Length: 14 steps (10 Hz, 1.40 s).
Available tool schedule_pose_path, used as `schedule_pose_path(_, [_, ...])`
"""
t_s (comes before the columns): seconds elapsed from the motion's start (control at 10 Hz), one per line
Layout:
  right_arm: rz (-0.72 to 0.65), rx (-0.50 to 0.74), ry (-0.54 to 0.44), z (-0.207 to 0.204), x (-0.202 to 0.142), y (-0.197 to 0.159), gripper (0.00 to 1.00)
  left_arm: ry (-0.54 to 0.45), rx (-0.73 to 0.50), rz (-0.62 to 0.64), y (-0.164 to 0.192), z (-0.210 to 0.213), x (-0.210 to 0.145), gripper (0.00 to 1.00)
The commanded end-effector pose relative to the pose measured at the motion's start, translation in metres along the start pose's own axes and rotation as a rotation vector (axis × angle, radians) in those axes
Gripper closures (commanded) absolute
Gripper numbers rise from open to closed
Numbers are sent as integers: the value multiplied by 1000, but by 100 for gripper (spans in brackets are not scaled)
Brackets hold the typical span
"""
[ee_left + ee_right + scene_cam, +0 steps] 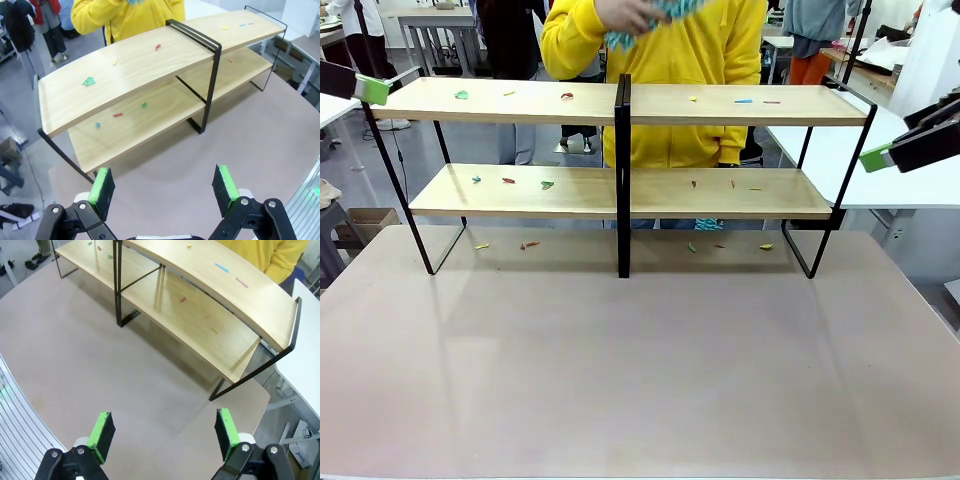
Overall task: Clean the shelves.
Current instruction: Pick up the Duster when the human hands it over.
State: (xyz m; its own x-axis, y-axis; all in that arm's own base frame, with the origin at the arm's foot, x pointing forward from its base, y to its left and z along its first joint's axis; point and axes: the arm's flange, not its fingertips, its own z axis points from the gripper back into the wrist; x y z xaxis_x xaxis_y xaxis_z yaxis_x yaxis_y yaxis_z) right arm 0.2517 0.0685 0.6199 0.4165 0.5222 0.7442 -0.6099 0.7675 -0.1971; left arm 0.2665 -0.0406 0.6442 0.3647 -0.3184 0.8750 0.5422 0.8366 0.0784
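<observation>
My left pincer [164,184] and right pincer [162,431] both gape, holding nothing; the shelves [660,104] stand far across the table [640,380], littered with scraps [89,81]; I'd sweep each tier end to end, gently.

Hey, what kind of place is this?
Likely a robotics lab: the left gripper and right gripper flank a table with the shelves strewn with coloured scraps, and a white work table stands beyond.
</observation>
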Motion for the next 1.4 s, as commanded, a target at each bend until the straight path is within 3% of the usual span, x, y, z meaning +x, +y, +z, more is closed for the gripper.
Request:
schedule_pose_path(0.0, [-47,-11,-60,-21,-54,16,0,-9,-2,9,0,0,1,0])
schedule_pose_path(0.7, [-208,-92,-142,-4,-41,32,0,-9,-2,9,0,0,1,0])
schedule_pose_path(1.3, [-226,-100,-190,1,-42,35,0,-9,-2,9,0,0,1,0])
